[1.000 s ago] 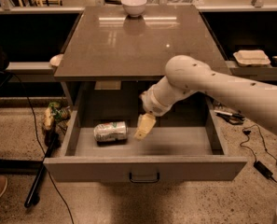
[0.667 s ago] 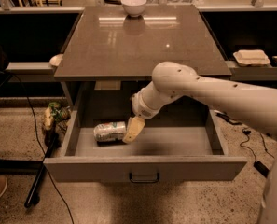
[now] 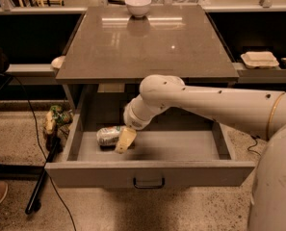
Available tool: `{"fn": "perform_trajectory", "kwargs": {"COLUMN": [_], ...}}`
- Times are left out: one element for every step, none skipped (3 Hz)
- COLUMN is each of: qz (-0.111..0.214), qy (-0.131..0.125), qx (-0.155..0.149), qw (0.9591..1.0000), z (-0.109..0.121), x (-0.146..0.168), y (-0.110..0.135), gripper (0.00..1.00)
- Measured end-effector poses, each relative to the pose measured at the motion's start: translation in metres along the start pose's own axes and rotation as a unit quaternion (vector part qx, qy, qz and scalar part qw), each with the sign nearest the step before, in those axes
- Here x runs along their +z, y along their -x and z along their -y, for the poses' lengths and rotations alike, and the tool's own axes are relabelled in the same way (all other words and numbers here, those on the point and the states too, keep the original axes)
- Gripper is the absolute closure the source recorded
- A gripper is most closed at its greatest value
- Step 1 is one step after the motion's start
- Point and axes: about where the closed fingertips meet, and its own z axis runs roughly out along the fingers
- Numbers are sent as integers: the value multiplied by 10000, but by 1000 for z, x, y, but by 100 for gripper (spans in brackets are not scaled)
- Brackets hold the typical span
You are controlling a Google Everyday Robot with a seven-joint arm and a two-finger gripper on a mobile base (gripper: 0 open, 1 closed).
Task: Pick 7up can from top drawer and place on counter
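The 7up can (image 3: 107, 134) lies on its side at the left of the open top drawer (image 3: 147, 173), silvery with green lettering. My gripper (image 3: 124, 139) hangs down inside the drawer at the can's right end, its tan fingers (image 3: 125, 139) overlapping that end. The white arm reaches in from the right under the counter's front edge. The counter (image 3: 147, 42) is the large glossy grey-brown top above the drawer.
A white bowl (image 3: 137, 6) stands at the far middle of the counter. A small dark handle (image 3: 149, 182) sits on the drawer front. A bag of items (image 3: 55, 121) and a black pole (image 3: 42, 183) lie on the floor at left. Ledges run along both sides.
My gripper has moved left across the drawer, from clear of the can's right side to right at its right end. The can has stayed in place.
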Motion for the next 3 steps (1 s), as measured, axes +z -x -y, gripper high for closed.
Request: {"fn": "perform_trajectory", "kwargs": {"qz": [-42, -42, 0], "qy": [50, 46, -46], "qx": [98, 226, 356], "qw": [9999, 9997, 9994], "z": [-4, -4, -3], "x": [15, 22, 17], "y": [-4, -12, -21], "gripper": [18, 41, 64]}}
